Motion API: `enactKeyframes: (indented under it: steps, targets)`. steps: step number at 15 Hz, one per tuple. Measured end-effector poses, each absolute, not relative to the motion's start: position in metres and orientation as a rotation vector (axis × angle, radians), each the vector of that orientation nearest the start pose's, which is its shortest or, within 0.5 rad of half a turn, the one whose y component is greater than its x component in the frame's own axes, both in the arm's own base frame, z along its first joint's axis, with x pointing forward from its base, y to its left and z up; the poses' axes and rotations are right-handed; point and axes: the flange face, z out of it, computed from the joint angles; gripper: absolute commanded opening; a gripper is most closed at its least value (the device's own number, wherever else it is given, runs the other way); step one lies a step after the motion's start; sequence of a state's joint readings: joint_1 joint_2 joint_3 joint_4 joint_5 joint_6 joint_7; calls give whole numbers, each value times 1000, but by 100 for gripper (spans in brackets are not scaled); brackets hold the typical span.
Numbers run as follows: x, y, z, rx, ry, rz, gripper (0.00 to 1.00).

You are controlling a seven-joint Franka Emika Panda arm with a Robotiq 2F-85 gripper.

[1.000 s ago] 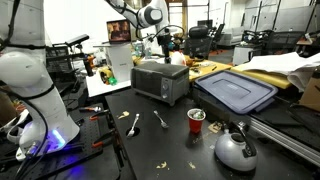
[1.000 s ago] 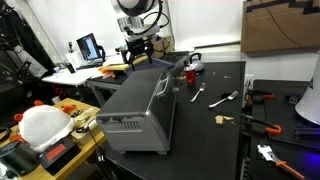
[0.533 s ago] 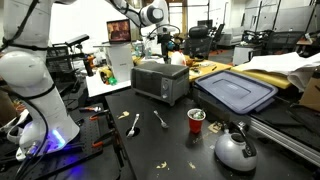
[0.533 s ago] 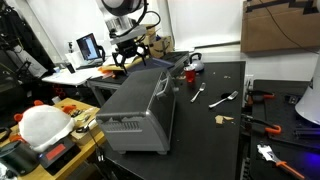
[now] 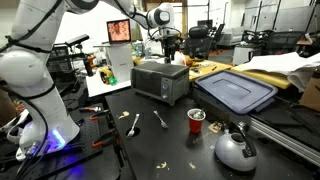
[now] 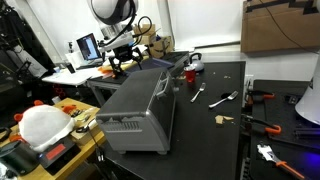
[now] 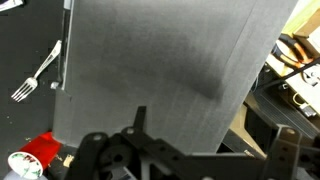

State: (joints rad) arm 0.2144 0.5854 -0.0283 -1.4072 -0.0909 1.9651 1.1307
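Arm [image 5: 130, 10] comes in from 10 o'clock in an exterior view, elbow high. Wrist [image 5: 160, 18] is bent so the claw [image 5: 168, 50] points straight down. Jaws spread wide, nothing between them. In the wrist view the claw [image 7: 190, 158] enters at 6 o'clock, with the fingers [image 7: 96, 150] at 7 and 5, well apart.

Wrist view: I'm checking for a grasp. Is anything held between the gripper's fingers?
No, the gripper stands open and empty above the grey top of the toaster oven.
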Motion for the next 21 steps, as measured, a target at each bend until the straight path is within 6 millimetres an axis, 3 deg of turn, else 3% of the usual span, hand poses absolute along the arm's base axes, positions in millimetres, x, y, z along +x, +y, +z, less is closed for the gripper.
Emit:
enactKeyframes:
  steps: [9, 21]
  targets:
    - [728, 114, 345, -2811, 1617, -46, 100]
    - [729, 100, 330, -2783, 1765, 0, 100]
